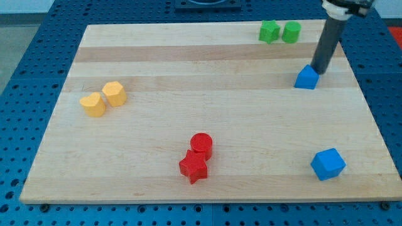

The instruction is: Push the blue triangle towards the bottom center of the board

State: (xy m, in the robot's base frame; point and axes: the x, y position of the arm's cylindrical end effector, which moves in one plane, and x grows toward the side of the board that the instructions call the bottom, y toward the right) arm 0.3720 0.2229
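Observation:
The blue triangle [306,78] lies on the wooden board [207,69] at the view's right, in the upper part. My tip [320,70] is at the end of the dark rod, right against the triangle's upper right side; it looks to be touching. The rod rises to the view's top right.
A blue cube [328,164] sits at the lower right. A red cylinder [201,145] and a red star [193,167] touch near the bottom middle. Two yellow blocks [103,99] sit at the left. Two green blocks [280,31] sit at the top edge, right of middle.

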